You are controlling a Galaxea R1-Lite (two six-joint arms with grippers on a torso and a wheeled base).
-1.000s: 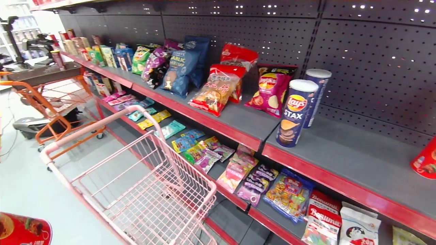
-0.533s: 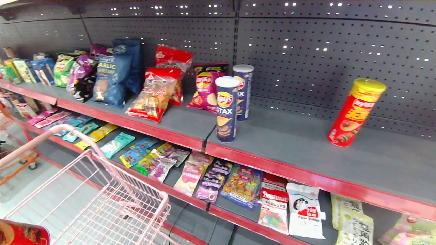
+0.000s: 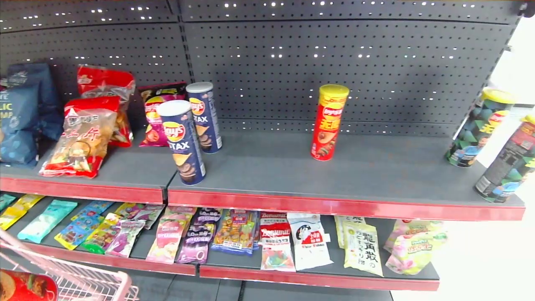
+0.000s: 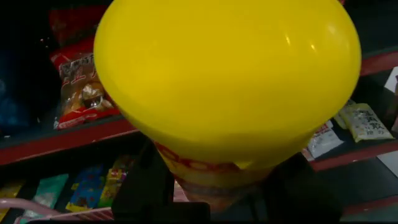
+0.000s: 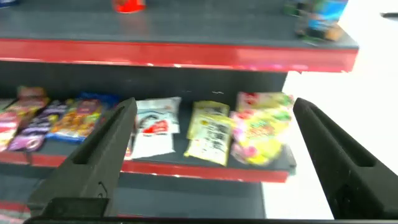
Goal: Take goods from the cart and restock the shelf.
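Observation:
A red chip can with a yellow lid (image 4: 227,81) stands between the fingers of my left gripper (image 4: 217,186), which is shut on it. The same can's red side (image 3: 25,286) peeks in at the head view's lower left corner, beside the pink cart (image 3: 104,284). On the grey shelf (image 3: 376,171) with the red front edge stands a matching red can (image 3: 329,123). My right gripper (image 5: 211,155) is open and holds nothing, level with the lower shelf (image 5: 186,168) of flat packets.
Two blue cans (image 3: 184,142) and snack bags (image 3: 83,138) stand left on the shelf. Two dark cans (image 3: 476,129) stand at its right end. Bare shelf lies on both sides of the red can. Packets (image 3: 276,238) cover the lower shelf.
The head camera has swung right along the shelf, so the cart has slid out to the left and the shelf's right end has come in. The can stays in my left gripper.

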